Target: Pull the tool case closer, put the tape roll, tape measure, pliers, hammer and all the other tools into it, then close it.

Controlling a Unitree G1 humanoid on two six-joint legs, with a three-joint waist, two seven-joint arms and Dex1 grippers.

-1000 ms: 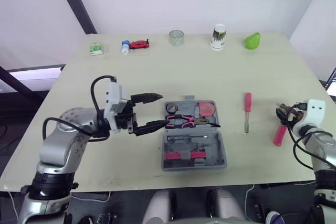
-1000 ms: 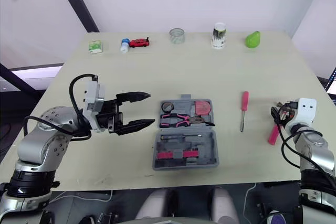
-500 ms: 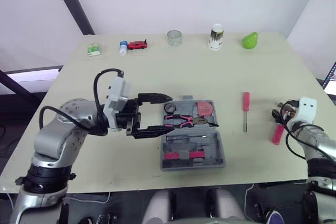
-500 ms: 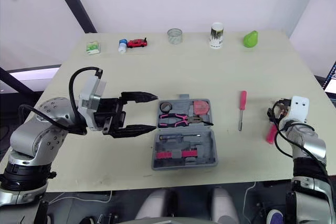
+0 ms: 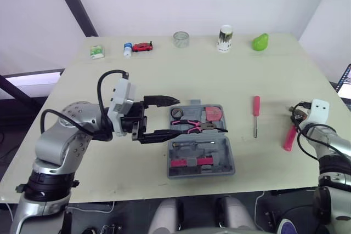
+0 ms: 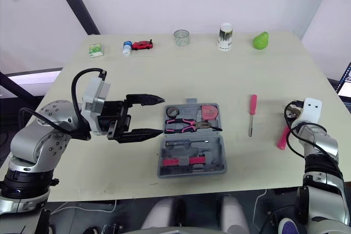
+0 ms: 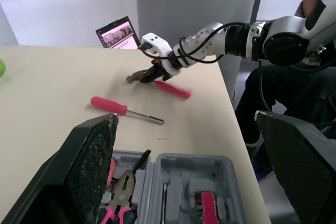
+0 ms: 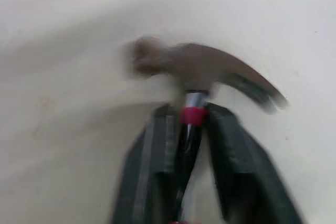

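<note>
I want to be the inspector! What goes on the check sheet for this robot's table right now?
surface: pale table, no spills seen.
job's things: open tool case holds pliers; screwdriver and hammer are outside it.
clutter: toy car, cup, green pear shape at far edge.
grippers: left gripper open at the case's left side; right gripper shut on hammer.
cables: black loop on left arm.
surroundings: laptop past the table.
</note>
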